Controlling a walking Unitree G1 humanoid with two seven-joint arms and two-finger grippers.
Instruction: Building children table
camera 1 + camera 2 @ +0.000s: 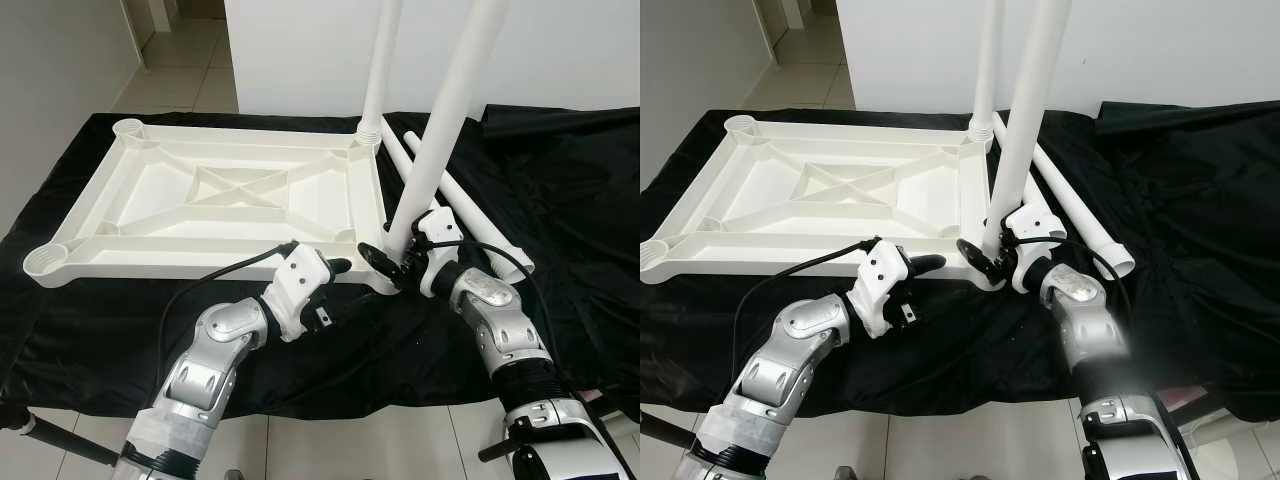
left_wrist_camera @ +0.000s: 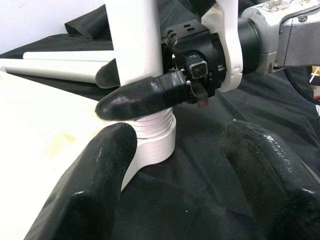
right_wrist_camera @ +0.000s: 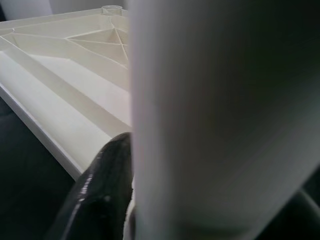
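Note:
The white table top [image 1: 180, 258] lies upside down on a black cloth. One white leg [image 1: 380, 70] stands in the far right corner socket. A second leg [image 1: 440, 140] stands tilted at the near right corner, its threaded end at the socket [image 2: 155, 140]. My right gripper [image 1: 392, 255] is shut on this leg just above its base, with one finger [image 3: 102, 190] pressed against it. My left gripper [image 2: 180, 175] is open at the table top's front edge, left of that corner, with its fingers [image 2: 95, 185] pointing at the socket and holding nothing.
Two loose white legs [image 1: 470, 215] lie on the black cloth [image 1: 580, 200] to the right of the table top. The cloth's front edge hangs over a tiled floor [image 1: 400, 440]. A white wall [image 1: 300, 50] stands behind.

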